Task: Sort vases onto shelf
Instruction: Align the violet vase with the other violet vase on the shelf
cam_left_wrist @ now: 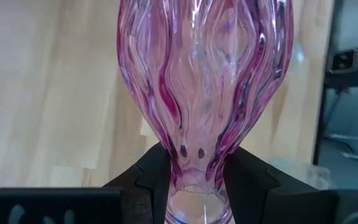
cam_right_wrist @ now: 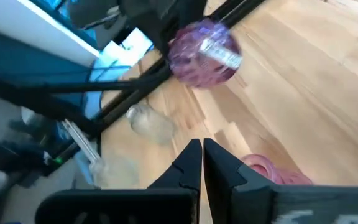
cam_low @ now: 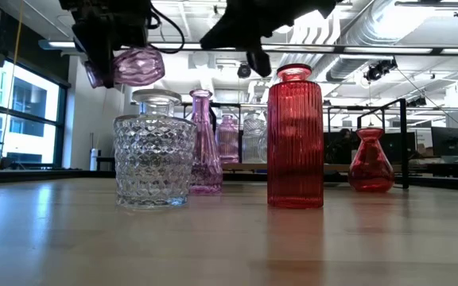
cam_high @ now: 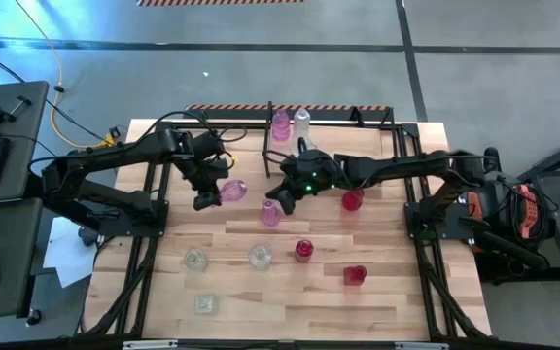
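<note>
Gripping a pink vase (cam_high: 233, 191) by its neck, the left hand (cam_high: 205, 197) hovers centre-left over the desk (cam_high: 377, 301); right hand (cam_high: 286, 197), fingers together, centre

- Wooden table (cam_high: 377, 301): clear vases (cam_high: 259, 256), red vases (cam_high: 354, 275) and one pink vase (cam_high: 270, 213) standing on it.
- Shelf (cam_high: 358, 117) at far edge: two vases (cam_high: 291, 123) on it.

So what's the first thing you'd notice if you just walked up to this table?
The left gripper is holding a pink ribbed vase by its neck, up in the air over the wooden table. Beside it, the right gripper hangs shut and empty above another pink vase. Red vases and clear vases stand scattered nearby.
</note>
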Robot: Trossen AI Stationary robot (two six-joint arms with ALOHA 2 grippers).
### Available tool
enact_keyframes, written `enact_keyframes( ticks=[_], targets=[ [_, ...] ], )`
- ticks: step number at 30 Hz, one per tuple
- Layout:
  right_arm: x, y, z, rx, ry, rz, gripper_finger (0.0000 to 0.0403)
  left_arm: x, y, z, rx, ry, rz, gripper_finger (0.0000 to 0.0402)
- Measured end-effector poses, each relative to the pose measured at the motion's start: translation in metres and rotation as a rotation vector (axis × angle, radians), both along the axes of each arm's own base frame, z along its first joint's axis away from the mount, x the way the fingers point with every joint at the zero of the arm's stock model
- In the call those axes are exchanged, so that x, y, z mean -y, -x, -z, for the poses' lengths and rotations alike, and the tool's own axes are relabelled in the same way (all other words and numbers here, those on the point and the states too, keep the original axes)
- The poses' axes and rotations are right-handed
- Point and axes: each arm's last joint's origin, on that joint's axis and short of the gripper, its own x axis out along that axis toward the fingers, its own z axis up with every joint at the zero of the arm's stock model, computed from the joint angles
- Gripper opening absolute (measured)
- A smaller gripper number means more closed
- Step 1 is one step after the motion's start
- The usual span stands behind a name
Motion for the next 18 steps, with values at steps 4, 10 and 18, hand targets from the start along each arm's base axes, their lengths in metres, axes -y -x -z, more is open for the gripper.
enact_keyframes(
  ticks=[4,10,18],
  targets=[
    [0.0,0.007,-0.005,-0.014,0.022,-0.05,0.0,-0.003,0.0,0.0,-0.013,-0.052,-0.025,0.0113],
    [0.006,0.012,-0.003,-0.061,0.029,-0.086,0.0,-0.015,0.005,0.007,-0.092,-0.07,-0.079,0.0113],
    [0.007,0.014,-0.005,-0.057,0.066,-0.107,0.0,-0.02,0.008,0.031,-0.368,0.013,-0.016,0.011]
  ],
)
